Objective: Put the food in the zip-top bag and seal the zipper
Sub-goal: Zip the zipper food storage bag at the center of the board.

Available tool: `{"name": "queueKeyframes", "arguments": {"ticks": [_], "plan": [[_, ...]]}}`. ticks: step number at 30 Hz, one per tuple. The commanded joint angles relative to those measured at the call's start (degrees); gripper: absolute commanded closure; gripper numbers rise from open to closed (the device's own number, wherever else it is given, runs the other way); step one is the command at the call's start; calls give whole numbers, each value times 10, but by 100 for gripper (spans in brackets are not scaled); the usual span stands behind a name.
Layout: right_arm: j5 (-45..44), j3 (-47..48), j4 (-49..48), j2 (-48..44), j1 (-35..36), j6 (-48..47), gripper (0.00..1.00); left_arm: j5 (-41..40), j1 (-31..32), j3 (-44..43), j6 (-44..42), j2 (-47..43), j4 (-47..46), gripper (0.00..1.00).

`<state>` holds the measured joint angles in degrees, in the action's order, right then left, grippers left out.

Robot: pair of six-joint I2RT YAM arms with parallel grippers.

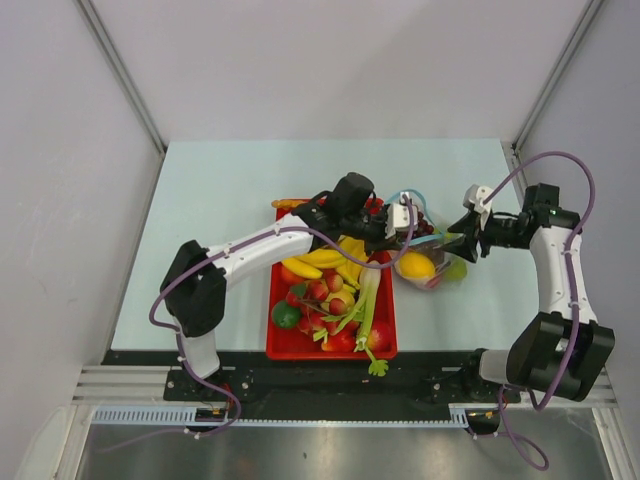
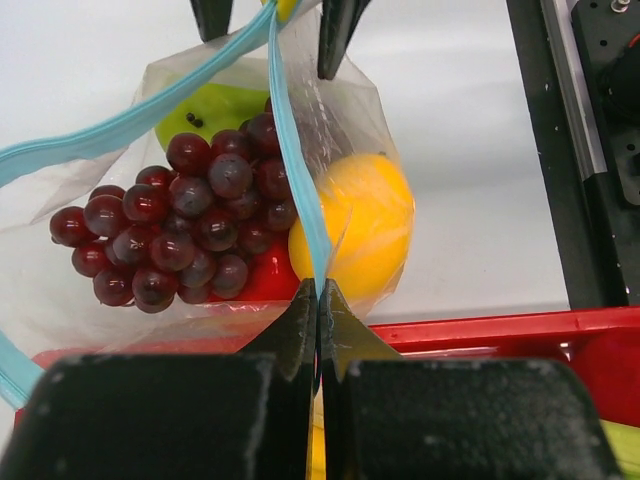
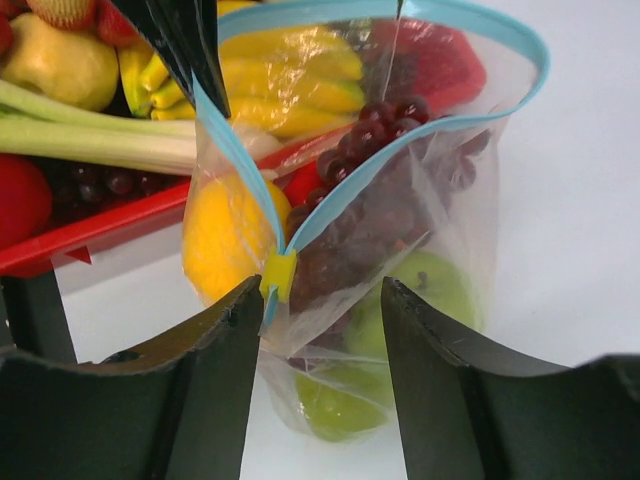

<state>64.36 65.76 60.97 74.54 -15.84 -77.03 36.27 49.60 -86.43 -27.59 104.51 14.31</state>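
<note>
The clear zip-top bag [image 1: 430,262] lies on the table just right of the red tray. It holds a purple grape bunch [image 2: 180,230], a yellow lemon [image 2: 362,232], a green pear [image 2: 215,105] and a red fruit [image 2: 255,282]. My left gripper [image 2: 318,288] is shut on the blue zipper [image 2: 295,170] at the bag's tray-side end. My right gripper [image 3: 320,298] is open and straddles the other end of the bag, with its left finger [image 3: 235,330] right beside the yellow slider [image 3: 279,275]. Beyond the slider the zipper strips [image 3: 470,25] spread apart in an open loop.
The red tray [image 1: 330,347] still holds bananas [image 1: 325,258], celery [image 1: 368,300], red fruits and other toy food. In the top view my left arm [image 1: 260,245] reaches across the tray. A metal rail [image 1: 300,385] runs along the table's near edge.
</note>
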Motion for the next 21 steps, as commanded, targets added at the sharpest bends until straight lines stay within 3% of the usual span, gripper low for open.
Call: {"name": "queueKeyframes", "arguments": {"ticks": [1, 4, 7, 10, 13, 16, 19, 21], "plan": [[-11, -14, -10, -19, 0, -43, 45, 19, -1, -37, 5, -2, -9, 100], [-6, -23, -13, -23, -7, -38, 51, 23, -2, -47, 9, 2, -7, 100], [2, -25, -23, -32, -14, -26, 67, 23, -2, -53, 8, 6, -2, 100], [9, -27, -30, -45, -17, -12, 94, 21, -2, -62, 7, 10, 9, 100], [18, -27, -40, -67, -22, 0, 100, 16, -2, -77, 7, 17, 21, 100], [22, -26, -45, -81, -23, 11, 100, 9, -2, -114, 6, 28, 43, 90], [20, -26, -42, -83, -24, 14, 100, -11, -2, -167, 17, 38, 62, 53], [17, -27, -40, -80, -25, 12, 100, -9, -1, -195, 19, 38, 57, 50]]}}
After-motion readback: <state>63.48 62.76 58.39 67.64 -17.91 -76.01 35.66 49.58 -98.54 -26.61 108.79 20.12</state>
